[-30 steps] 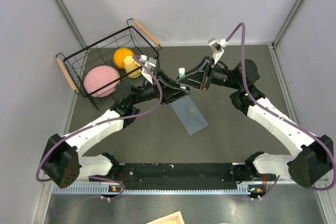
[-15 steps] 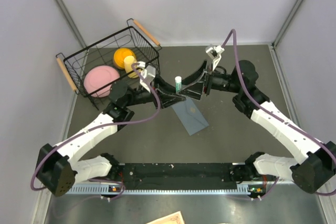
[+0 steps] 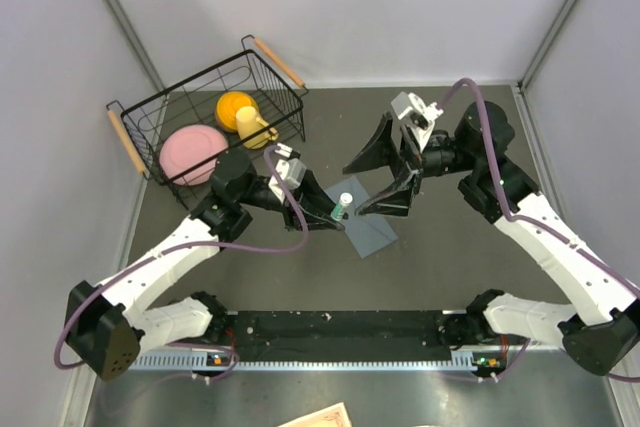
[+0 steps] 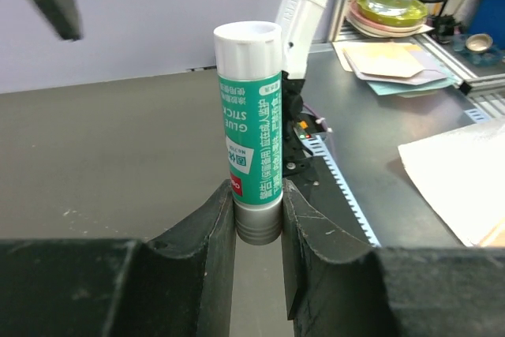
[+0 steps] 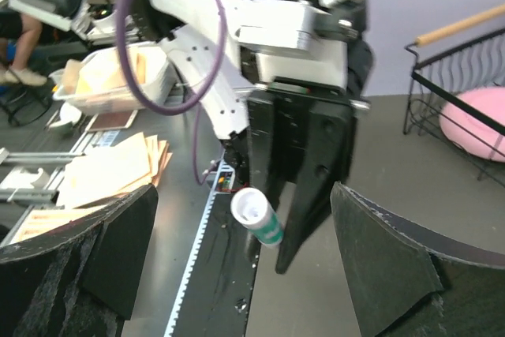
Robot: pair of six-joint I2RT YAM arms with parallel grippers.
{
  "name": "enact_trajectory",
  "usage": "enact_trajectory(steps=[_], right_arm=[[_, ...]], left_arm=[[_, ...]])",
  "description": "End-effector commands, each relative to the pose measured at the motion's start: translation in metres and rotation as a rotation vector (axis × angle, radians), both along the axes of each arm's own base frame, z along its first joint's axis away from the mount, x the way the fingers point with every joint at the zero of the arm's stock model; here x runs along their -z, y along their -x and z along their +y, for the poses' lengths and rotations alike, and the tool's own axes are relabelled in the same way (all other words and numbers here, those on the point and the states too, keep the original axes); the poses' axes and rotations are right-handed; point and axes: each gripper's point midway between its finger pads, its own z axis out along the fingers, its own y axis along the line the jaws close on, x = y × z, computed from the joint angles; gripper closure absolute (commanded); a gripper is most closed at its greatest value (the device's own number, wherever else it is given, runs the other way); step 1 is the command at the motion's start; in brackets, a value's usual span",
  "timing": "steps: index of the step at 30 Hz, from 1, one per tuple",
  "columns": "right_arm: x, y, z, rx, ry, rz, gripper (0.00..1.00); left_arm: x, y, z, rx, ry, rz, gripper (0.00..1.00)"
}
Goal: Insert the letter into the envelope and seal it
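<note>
Wire basket (image 3: pixel 180 77) holds pink plate (image 3: pixel 190 152), yellow bowl (image 3: pixel 236 105).

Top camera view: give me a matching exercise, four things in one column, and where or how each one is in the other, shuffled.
Column one:
1. glue stick
2. envelope
3. pink plate
4. right gripper

Column two:
A. inside the wire basket
B. jaws wide open, holding nothing
C. lying flat on the table
D. clamped upright in the left gripper

Pairs: 1-D, 2-C, 3-A, 4-B
</note>
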Motion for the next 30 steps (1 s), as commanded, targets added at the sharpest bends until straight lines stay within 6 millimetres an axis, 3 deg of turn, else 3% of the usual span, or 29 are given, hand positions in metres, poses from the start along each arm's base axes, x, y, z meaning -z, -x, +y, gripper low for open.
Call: enact_trajectory(steps=[1,7,14,18,23,26,28,30], right_arm=[[-0.019,0.033,-0.001,-0.124,-0.047,-0.173,0.11],[-0.018,0.034,0.014,-0.164,-0.062,-0.226,0.17],[-0.018,0.033,0.023,-0.169,-0.095,-0.230,0.46],[-0.021,0.033,0.024,-0.171,-0.100,-0.228,0.49],[-0.020,0.032,0.026,-0.171,-0.095,-0.215,0.62],[-0.022,0.031,0.028,-0.168,-0.100,-0.202,0.61],[-0.024,0.034,0.029,-0.182,-0.102,-0.188,0.50],[-0.026,0.033,0.030,-0.180,-0.104,-0.194,0.47]], left_arm=[[-0.025,0.015,0.002,0.119,0.044,-0.044,1.00],[-0.044,0.016,0.000,0.139,0.092,-0.030,1.00],[-0.055,0.018,0.000,0.145,0.133,-0.011,1.00],[-0.054,0.019,0.000,0.148,0.133,-0.012,1.00],[-0.055,0.020,0.000,0.144,0.139,-0.016,1.00],[-0.052,0.020,0.000,0.143,0.135,-0.009,1.00],[-0.053,0.021,0.001,0.144,0.136,-0.011,1.00],[-0.052,0.021,0.001,0.146,0.134,-0.010,1.00]])
